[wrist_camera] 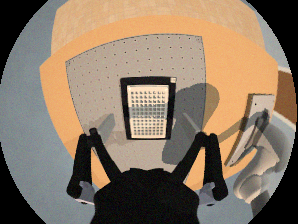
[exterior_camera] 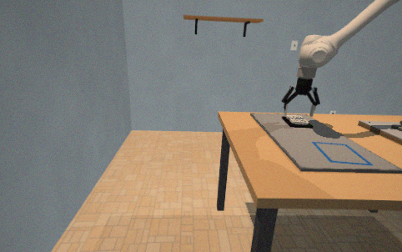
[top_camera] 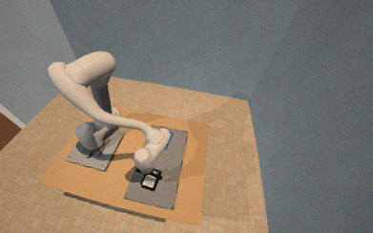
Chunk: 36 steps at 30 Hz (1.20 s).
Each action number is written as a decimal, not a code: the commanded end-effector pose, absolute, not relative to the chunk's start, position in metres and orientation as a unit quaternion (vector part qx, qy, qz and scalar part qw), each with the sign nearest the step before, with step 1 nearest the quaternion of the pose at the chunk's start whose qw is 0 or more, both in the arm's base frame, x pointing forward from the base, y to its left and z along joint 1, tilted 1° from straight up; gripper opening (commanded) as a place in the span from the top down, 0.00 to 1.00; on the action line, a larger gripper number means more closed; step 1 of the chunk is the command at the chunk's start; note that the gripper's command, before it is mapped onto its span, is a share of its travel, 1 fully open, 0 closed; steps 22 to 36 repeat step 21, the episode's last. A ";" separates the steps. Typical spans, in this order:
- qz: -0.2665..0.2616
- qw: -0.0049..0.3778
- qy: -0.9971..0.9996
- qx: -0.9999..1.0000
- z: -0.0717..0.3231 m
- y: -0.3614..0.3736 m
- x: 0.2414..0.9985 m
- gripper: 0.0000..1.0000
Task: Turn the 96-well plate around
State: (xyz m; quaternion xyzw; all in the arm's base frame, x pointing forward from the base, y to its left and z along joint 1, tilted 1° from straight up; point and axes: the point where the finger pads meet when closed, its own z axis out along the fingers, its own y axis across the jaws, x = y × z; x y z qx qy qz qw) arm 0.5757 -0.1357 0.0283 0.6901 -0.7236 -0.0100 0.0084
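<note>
The worktop (exterior_camera: 267, 175) is orange, with a grey mat (exterior_camera: 300, 146) bearing a blue taped outline (exterior_camera: 329, 160). The plate (wrist_camera: 147, 108) is white, gridded with small wells, in a black frame (wrist_camera: 124, 110). The arm (top_camera: 96, 102) is cream; its hand (exterior_camera: 298, 109) is black.

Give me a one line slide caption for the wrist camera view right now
Open gripper hovers above the 96-well plate in its black nest on the grey deck mat, fingers spread wide and holding nothing.

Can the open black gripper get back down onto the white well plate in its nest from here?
Probably yes: the gripper hangs open just above the white well plate, fingers spread either side, nothing between.
</note>
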 end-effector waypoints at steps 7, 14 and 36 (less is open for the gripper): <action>-0.010 0.008 -0.724 0.690 0.046 -0.136 0.576 0.00; -0.010 0.008 -0.724 0.690 0.049 -0.136 0.576 0.00; -0.010 0.008 -0.724 0.690 0.049 -0.136 0.576 0.00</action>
